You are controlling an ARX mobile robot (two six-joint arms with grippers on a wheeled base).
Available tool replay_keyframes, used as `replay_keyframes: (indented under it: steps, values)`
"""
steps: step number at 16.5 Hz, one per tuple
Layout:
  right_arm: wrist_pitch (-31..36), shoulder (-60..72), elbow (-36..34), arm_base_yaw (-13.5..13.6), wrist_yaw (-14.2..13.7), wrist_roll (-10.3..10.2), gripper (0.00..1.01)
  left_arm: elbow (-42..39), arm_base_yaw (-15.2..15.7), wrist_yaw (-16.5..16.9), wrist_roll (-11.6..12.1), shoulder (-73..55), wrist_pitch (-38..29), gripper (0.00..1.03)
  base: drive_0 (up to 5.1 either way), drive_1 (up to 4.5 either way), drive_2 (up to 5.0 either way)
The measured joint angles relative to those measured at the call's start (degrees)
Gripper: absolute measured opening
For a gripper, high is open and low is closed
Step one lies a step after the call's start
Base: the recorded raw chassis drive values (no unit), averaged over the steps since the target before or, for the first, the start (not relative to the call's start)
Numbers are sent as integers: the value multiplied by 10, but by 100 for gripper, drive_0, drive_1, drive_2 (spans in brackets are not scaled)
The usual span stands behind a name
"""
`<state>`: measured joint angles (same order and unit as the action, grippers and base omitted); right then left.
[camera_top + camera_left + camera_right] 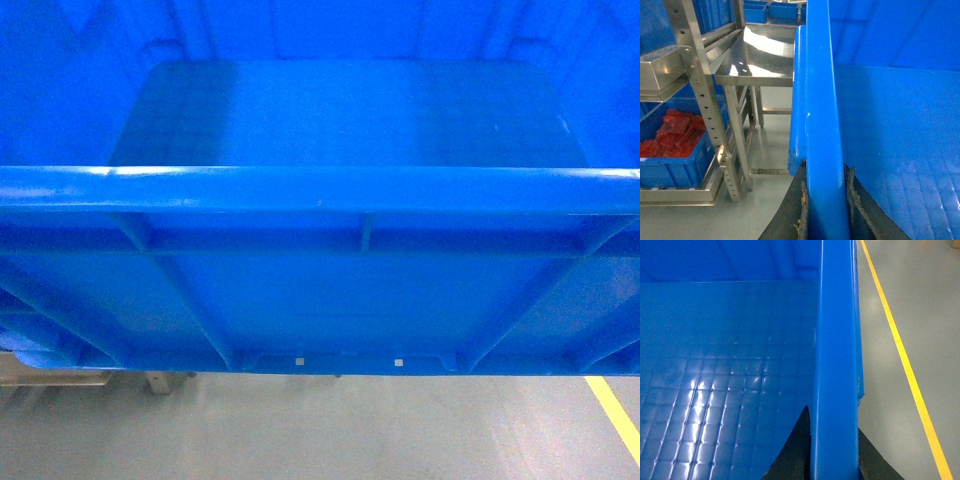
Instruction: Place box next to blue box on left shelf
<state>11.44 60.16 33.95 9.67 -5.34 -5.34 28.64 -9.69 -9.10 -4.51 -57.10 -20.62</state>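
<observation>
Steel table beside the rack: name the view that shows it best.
Left wrist view. The steel table shows there with its shiny top and legs, behind the box rim held in the left hand. Head view shows only a leg's foot, right wrist view none of it.

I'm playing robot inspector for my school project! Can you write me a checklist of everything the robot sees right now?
Surface: grey floor; no roller shelf seen.
Job's things: blue box held off the floor, empty.
Clutter: crate of red pieces on a metal rack; steel table.
Grippers: left gripper clamps the box's left rim; right gripper clamps its right rim.
Cables: nothing seen.
Surroundings: yellow floor line.
</observation>
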Motion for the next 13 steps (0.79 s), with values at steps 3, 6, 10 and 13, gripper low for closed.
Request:
replay_keyframes:
  steps: [3,6,10,13]
  values:
    - [0,-1,0,0,-1,0,8,0,0,0,0,0,2,9,-3,412,-418]
    - [2,-1,0,0,-1,0,8,0,0,0,0,0,1,9,-3,412,-418]
    - [0,-1,0,0,-1,0,8,0,1,0,0,0,1,9,-246,332,-83]
    - [-1,-1,0,1,0,0,8,0,1,0,0,0,3,9,-493,248,248]
